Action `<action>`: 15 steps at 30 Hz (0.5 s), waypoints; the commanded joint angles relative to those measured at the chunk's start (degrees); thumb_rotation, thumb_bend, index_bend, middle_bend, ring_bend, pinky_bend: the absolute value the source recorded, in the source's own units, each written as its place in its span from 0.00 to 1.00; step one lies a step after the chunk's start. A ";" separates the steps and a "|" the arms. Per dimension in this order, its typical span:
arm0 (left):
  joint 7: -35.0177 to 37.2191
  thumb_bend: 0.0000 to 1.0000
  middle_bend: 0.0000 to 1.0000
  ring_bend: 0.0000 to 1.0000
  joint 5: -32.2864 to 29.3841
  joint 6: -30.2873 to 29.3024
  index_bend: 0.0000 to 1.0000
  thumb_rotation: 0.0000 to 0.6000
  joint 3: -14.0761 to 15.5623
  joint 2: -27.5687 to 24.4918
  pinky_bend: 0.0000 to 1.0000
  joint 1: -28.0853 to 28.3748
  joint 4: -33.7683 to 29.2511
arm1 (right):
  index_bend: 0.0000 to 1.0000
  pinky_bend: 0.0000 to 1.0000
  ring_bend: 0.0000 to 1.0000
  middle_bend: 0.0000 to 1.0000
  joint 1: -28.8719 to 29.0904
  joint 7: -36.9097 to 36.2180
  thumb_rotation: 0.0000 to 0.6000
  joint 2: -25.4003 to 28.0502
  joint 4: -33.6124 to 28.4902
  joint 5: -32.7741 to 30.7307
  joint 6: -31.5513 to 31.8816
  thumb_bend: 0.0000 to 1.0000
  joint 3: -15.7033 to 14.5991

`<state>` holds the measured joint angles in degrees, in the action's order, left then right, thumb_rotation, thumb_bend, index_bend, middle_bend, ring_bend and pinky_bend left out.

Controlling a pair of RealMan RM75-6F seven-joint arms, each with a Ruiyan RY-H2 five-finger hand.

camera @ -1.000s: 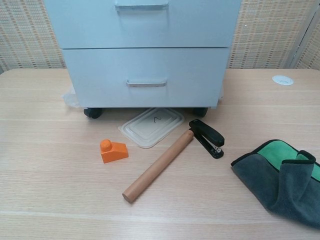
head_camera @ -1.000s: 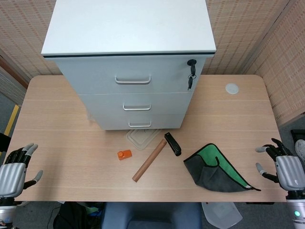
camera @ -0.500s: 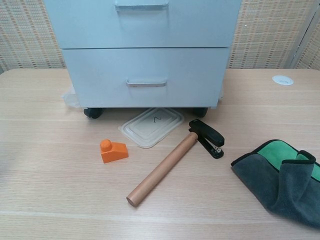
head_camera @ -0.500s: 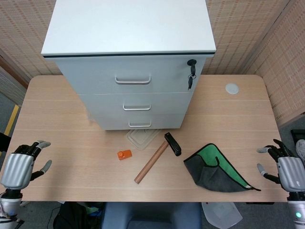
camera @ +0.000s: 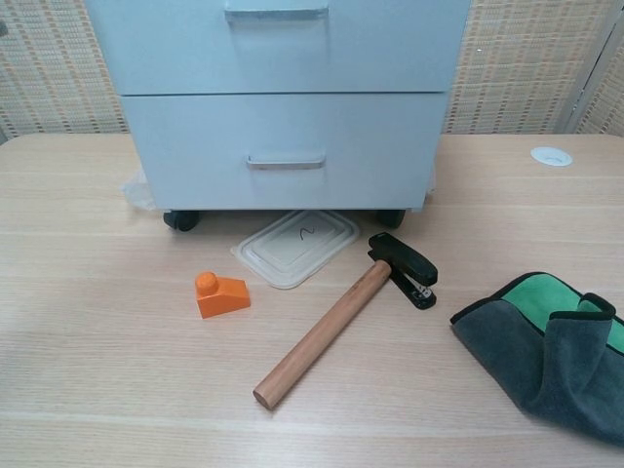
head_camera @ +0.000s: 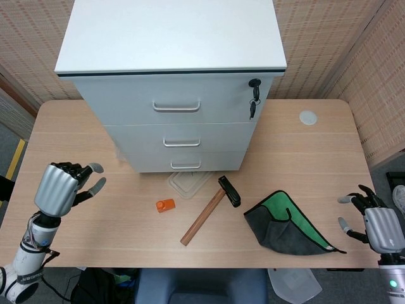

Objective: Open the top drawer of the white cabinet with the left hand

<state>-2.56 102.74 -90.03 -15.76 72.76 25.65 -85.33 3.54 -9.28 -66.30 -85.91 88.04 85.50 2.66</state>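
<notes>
Head view is showing the left robot hand (head_camera: 61, 187) hovering over the table (head_camera: 76, 145) left of the cabinet (head_camera: 171, 82), fingers loosely curled and holding nothing; the top drawer (head_camera: 174, 106) is sitting closed. The right robot hand (head_camera: 373, 221) is resting at the table's right edge, fingers spread and empty; a dowel (camera: 324, 332) is lying against a stapler (camera: 404, 269) beside a cloth (camera: 546, 341).

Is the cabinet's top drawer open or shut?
Shut: the top drawer front sits flush with the drawers below, its handle untouched.
</notes>
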 commanded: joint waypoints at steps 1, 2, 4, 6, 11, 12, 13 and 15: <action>0.37 0.25 0.97 0.96 -0.91 0.94 0.51 1.00 -2.50 1.80 1.00 3.05 1.19 | 0.36 0.28 0.23 0.34 0.07 0.19 1.00 0.07 -0.12 -0.15 -0.23 0.27 0.01; 0.03 0.25 0.98 0.97 -1.40 1.17 0.51 1.00 -3.19 2.20 1.00 3.93 1.08 | 0.36 0.28 0.23 0.34 0.13 0.34 1.00 0.11 -0.20 -0.22 -0.35 0.27 0.03; -0.41 0.25 0.99 0.98 -2.01 1.03 0.51 1.00 -4.31 2.96 1.00 5.19 0.82 | 0.36 0.28 0.23 0.34 0.24 0.51 1.00 0.14 -0.37 -0.28 -0.52 0.27 0.07; -1.03 0.25 1.00 1.00 -2.91 0.95 0.51 1.00 -5.49 3.89 1.00 6.52 0.33 | 0.36 0.28 0.23 0.34 0.37 0.66 1.00 0.15 -0.48 -0.29 -0.69 0.27 0.11; -2.77 0.25 1.00 1.00 -5.99 0.91 0.53 1.00 -8.76 7.48 1.00 10.25 0.42 | 0.36 0.28 0.23 0.34 0.91 1.11 1.00 0.27 -0.50 -0.88 -2.01 0.27 0.15; -3.12 0.25 1.00 1.00 -6.60 1.27 0.53 1.00 -9.30 7.89 1.00 10.98 0.55 | 0.36 0.28 0.23 0.34 0.99 1.19 1.00 0.31 -0.59 -0.87 -2.07 0.27 0.18; -3.45 0.25 1.00 1.00 -7.16 1.56 0.53 1.00 -9.84 8.32 1.00 11.73 0.74 | 0.36 0.28 0.23 0.34 1.05 1.23 1.00 0.34 -0.68 -0.83 -2.09 0.27 0.21; -3.90 0.25 1.00 1.00 -8.09 1.97 0.53 1.00 -10.94 9.18 1.00 13.37 1.08 | 0.36 0.28 0.23 0.34 1.13 1.31 1.00 0.39 -0.76 -0.78 -2.17 0.27 0.19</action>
<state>-5.87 95.56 -88.56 -25.71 81.06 37.85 -84.59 4.66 -7.98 -65.92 -86.67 87.26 83.33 2.85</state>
